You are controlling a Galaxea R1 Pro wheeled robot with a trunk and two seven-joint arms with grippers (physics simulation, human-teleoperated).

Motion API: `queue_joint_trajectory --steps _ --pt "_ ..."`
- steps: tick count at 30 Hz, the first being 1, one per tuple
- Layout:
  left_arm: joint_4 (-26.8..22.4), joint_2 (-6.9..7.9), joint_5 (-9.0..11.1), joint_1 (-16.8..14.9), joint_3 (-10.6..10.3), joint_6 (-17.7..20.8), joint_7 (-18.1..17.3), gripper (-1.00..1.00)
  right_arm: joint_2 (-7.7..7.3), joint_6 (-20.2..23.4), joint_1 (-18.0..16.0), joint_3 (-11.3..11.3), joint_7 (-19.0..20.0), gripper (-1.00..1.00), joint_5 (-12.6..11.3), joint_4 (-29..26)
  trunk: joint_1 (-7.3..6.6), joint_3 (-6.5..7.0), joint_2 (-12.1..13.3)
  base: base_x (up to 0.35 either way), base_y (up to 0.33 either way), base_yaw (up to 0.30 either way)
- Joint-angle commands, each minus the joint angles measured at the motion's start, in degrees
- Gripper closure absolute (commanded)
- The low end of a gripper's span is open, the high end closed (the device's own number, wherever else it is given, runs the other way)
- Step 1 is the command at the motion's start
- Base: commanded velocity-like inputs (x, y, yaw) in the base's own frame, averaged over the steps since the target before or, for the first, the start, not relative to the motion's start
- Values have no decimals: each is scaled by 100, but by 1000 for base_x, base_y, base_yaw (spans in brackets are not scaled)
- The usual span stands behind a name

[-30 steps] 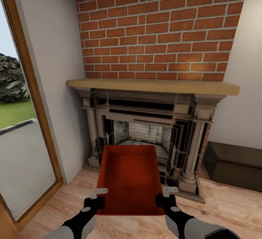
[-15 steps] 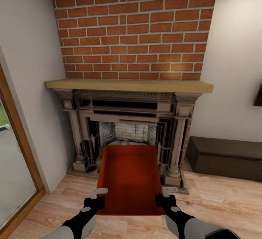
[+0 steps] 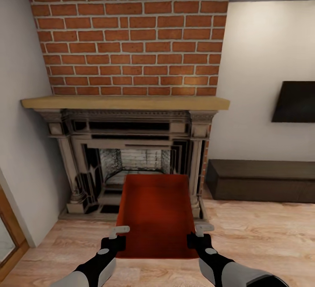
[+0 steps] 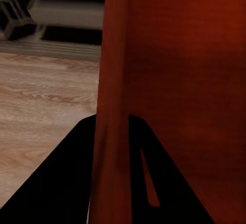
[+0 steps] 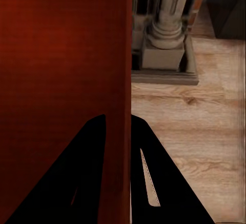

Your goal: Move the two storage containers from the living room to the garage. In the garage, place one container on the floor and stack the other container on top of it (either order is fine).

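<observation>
An orange-red storage container (image 3: 155,215) hangs in front of me above the light wood planks of the living room, held by both arms. My left gripper (image 3: 117,239) is shut on its left wall (image 4: 110,131), one dark finger on each side. My right gripper (image 3: 197,236) is shut on its right wall (image 5: 123,131) in the same way. The container's open top faces me and it looks empty.
A red brick fireplace (image 3: 131,155) with a wooden mantel stands straight ahead. A dark brown box (image 3: 262,181) lies low along the right wall, under a dark screen (image 3: 295,102). A wood door frame (image 3: 8,225) is at far left. Plank flooring (image 3: 262,239) lies open to the right.
The whole view has swung to the right: the fireplace, glass door and dark box slid left, the screen came in. The container and both grippers keep their places in the picture.
</observation>
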Motion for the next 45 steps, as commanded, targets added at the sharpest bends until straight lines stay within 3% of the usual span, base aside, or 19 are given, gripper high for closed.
queue_joint_trajectory --steps 1,23,30,45 --pt "25 4 90 -2 99 -30 106 100 4 -238 -10 -195 1 100 -34 -8 1 -8 -6 0 0 -282" --pt "22 15 66 -2 99 -40 97 100 4 -238 -10 -195 1 100 -34 -6 1 -8 -6 0 0 -282" --pt "64 13 67 -2 99 -286 97 100 4 -238 -10 -195 1 100 -34 -9 1 -8 -6 0 0 -282" --pt "104 21 76 -2 99 -289 34 100 4 -238 -10 -193 1 100 -34 -7 1 -8 -6 0 0 -282"
